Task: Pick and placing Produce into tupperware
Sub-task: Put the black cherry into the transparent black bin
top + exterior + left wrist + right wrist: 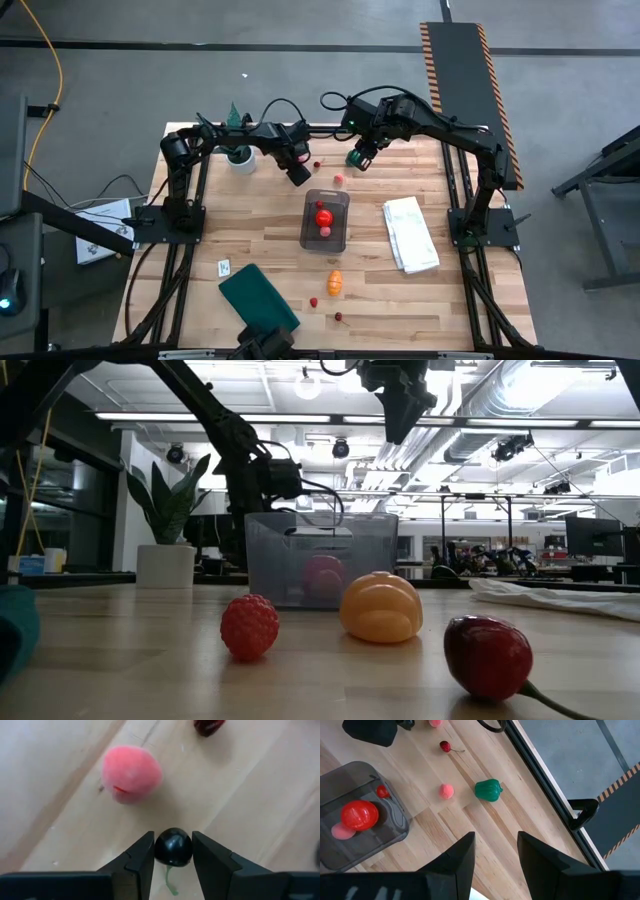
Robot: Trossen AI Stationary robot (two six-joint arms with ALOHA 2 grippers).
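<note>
The clear grey tupperware (345,200) sits mid-table and holds a red ball (323,215), a pink piece (340,831) and a small red piece (382,791). My left gripper (172,851) hovers by its far left corner (298,172), shut on a dark berry. A pink piece (131,773) and a dark red cherry (445,746) lie on the wood close by. My right gripper (495,850) is open, above the green round one (488,789) near the far edge. An orange one (381,607), a raspberry (249,626) and a dark red cherry (488,656) lie near the table's near edge. My left gripper pinches the dark berry (173,847) between its two fingers, at the round body. The fingers point down from above. A thin green stem (169,879) hangs from the berry between the fingers. Whether the berry is clear of the table I cannot tell.
A folded white cloth (410,233) lies right of the tupperware. A dark green cloth (258,297) lies at the near left, and a potted spiky plant (238,150) stands at the far left beside the left arm. Bare wood shows between the tupperware and the near pieces.
</note>
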